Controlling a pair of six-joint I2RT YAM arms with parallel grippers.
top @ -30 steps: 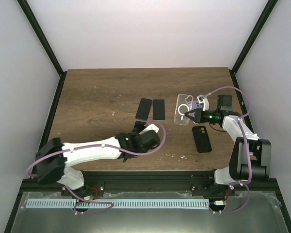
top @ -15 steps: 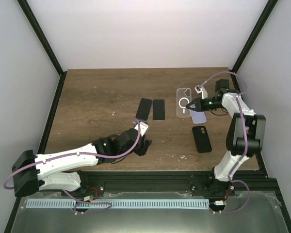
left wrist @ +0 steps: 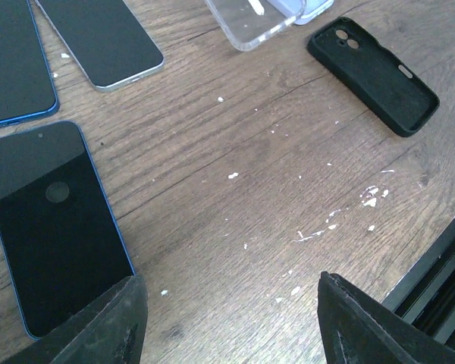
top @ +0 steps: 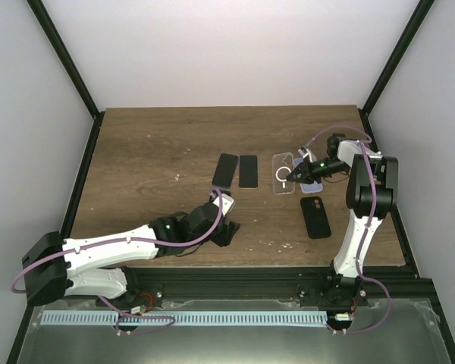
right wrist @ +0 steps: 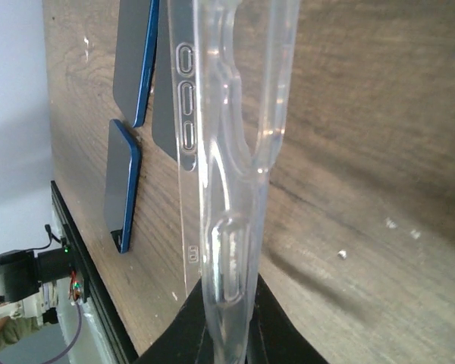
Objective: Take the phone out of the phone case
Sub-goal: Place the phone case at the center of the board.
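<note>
My right gripper (top: 298,176) is shut on the rim of a clear phone case (top: 282,173) and holds it at a slant just above the table; in the right wrist view the case (right wrist: 227,152) rises straight up from between my fingertips (right wrist: 227,337). A lavender phone (top: 312,185) lies beside it, partly under the gripper. My left gripper (top: 224,224) is open and empty, well above the table (left wrist: 235,334). A blue-edged phone (left wrist: 53,227) lies screen up by its left finger (left wrist: 114,326).
A black phone case (top: 315,216) lies open side up near the right arm and also shows in the left wrist view (left wrist: 371,76). A blue phone (top: 226,171) and a grey phone (top: 247,171) lie side by side at mid table. The table's front rail (left wrist: 440,280) is close.
My right gripper has moved down with the clear case. My left arm has moved a little nearer, its gripper well above the table.
</note>
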